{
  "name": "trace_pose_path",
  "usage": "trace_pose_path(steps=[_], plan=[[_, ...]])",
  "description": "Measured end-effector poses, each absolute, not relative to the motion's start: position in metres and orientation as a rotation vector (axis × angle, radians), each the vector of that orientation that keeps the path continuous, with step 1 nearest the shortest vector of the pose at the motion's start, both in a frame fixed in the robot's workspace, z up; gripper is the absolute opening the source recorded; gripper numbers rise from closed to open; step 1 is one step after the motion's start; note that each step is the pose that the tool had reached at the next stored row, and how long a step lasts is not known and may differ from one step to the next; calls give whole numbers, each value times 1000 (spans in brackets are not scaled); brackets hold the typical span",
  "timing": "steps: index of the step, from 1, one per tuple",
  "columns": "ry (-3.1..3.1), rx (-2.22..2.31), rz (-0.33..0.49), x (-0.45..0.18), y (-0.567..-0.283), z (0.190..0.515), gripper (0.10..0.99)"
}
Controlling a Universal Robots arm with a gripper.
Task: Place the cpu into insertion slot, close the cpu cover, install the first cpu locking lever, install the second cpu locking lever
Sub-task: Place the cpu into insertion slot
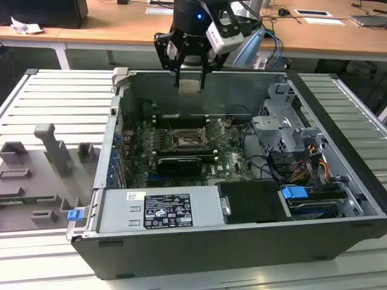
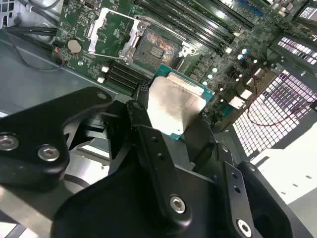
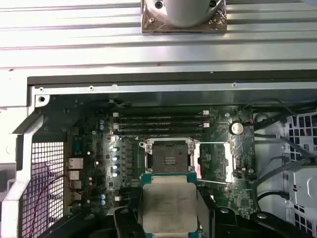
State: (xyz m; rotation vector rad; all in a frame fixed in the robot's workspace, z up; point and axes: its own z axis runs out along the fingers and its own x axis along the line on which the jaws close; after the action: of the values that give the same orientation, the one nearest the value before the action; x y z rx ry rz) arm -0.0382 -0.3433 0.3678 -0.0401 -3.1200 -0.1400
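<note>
My gripper [image 1: 190, 77] hangs over the open computer case, shut on the cpu [image 1: 190, 86], a flat silvery square chip. Both wrist views show the cpu [image 2: 176, 105] [image 3: 168, 206] clamped by its edges between the black fingers [image 2: 142, 119] [image 3: 123, 218]. It is in the air, well above the board. The insertion slot [image 1: 184, 140] [image 2: 157, 48] [image 3: 169, 158] lies bare, a dark square socket on the green board. The cpu cover [image 1: 213, 130] [image 2: 111, 32] [image 3: 214, 161] is swung open beside the socket, and thin metal levers [image 3: 213, 144] stand free along it.
Long black memory slots [image 3: 161, 124] run beside the socket, and a black card [image 1: 178, 163] lies on its other side. A grey power supply [image 1: 160, 208] fills the case's near edge. A drive cage with cables [image 1: 284, 130] is on the exterior view's right. Grey fixture blocks [image 1: 54, 148] stand outside the case on the exterior view's left.
</note>
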Motion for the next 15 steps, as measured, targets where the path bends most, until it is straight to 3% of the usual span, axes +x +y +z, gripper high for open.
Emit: trace_pose_path(steps=[15], plan=[[-3119,-173,-141,-38,-343,365,533]])
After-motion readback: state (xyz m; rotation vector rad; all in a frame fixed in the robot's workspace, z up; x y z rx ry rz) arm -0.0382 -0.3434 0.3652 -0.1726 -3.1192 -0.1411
